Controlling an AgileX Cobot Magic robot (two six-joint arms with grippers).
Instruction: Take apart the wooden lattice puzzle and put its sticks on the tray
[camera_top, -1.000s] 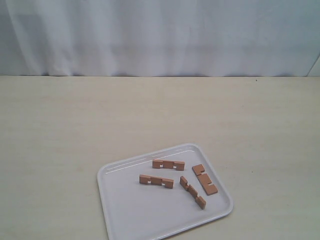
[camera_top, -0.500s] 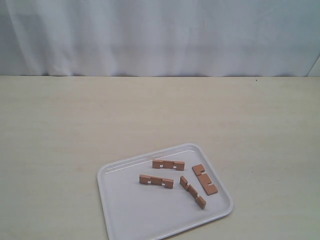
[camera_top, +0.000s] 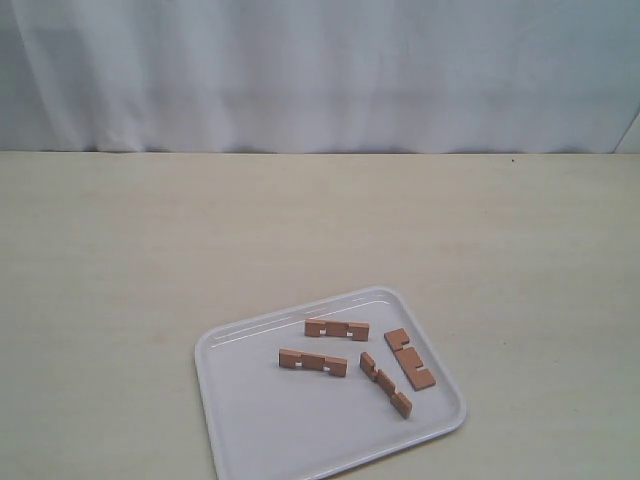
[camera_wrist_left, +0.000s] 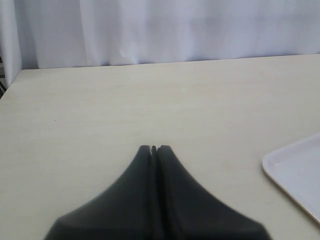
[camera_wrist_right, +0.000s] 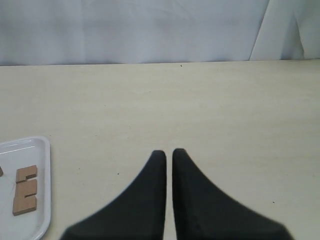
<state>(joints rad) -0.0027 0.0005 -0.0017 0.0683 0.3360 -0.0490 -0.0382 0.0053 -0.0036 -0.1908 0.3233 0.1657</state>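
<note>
Nothing has moved since the earlier frame. 4 separate sticks (camera_top: 313, 362) lie apart inside the white tray (camera_top: 270, 430) on the pale tabletop (camera_top: 150, 250). Left fingers (camera_wrist_left: 142, 170) and right fingers (camera_wrist_right: 155, 175) are closed together, holding nothing.

Seemingly open table (camera_top: 120, 250) around tray (camera_top: 290, 425)
</note>
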